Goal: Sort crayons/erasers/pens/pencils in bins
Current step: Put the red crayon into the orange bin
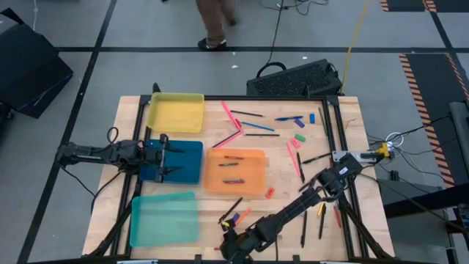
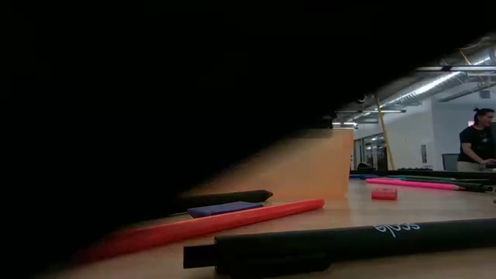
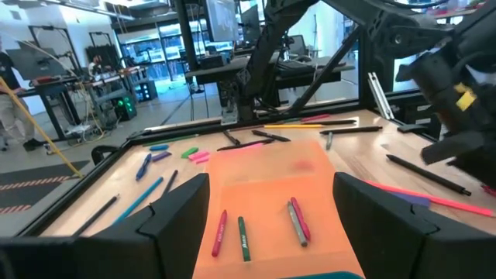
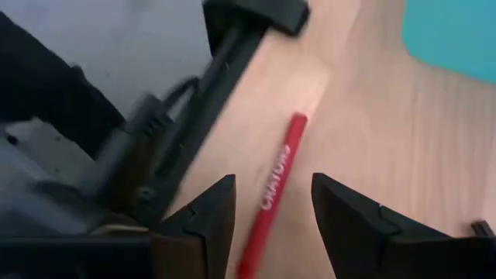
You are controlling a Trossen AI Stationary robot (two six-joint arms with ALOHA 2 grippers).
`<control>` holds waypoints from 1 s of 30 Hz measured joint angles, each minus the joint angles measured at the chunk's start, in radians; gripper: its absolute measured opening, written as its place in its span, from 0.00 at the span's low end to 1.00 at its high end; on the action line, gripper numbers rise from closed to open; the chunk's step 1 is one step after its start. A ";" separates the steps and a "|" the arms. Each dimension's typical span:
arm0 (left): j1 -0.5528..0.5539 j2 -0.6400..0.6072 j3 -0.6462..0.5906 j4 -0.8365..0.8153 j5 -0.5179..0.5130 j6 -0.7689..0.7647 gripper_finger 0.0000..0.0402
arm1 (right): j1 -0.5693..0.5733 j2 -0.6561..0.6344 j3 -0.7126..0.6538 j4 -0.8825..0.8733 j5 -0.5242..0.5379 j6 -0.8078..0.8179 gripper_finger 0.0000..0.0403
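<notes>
Teal bin [image 1: 163, 218]: near left of the worktop [image 1: 352, 139]; nothing visible in it.
Left pincer [image 1: 170, 158]: over the dark blue bin [image 1: 189, 163], fingers wide apart and holding nothing; it faces right toward the orange bin [image 1: 236, 171].
Yellow bin [image 1: 176, 112]: far left corner; nothing visible in it.
Orange bin contents: crayons [image 3: 242, 232], a few short sticks lying flat on its floor.
Right pincer [image 4: 267, 209]: low at the near edge of the worktop, right of the teal bin; fingers wide, straddling a red crayon [image 4: 273, 194] that lies flat between them, not yet gripped.
Loose items, far centre: pink pencils [image 1: 229, 138], dark pens [image 1: 260, 135] and small erasers [image 1: 299, 137], scattered and still unsorted.
Loose items, near right: more pens [image 1: 303, 229] beside the right arm.
Risk, grasp: the crayon lies close to the worktop's frame edge; an off-centre closure would likely roll it or push it under the rail.
Risk, carry: a pinch near one end could let it swivel and drop short of the orange bin.
Risk, arms: the left pincer faces the same bin, so a crossing path could cause contact.
</notes>
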 joint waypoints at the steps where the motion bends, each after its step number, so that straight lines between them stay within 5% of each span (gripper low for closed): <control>1: 0.000 0.000 0.000 0.000 0.000 0.000 0.68 | -0.001 0.000 0.000 -0.015 0.001 -0.010 0.41; 10: 0.000 0.000 0.000 0.000 0.000 0.000 0.68 | -0.013 -0.003 0.002 -0.143 -0.027 -0.111 0.38; 23: 0.000 0.000 0.000 0.000 0.000 0.000 0.68 | -0.042 -0.004 0.002 -0.169 -0.086 -0.090 0.05; 30: 0.000 0.000 0.000 0.000 0.000 0.000 0.68 | -0.051 -0.008 -0.002 -0.131 -0.086 -0.082 0.07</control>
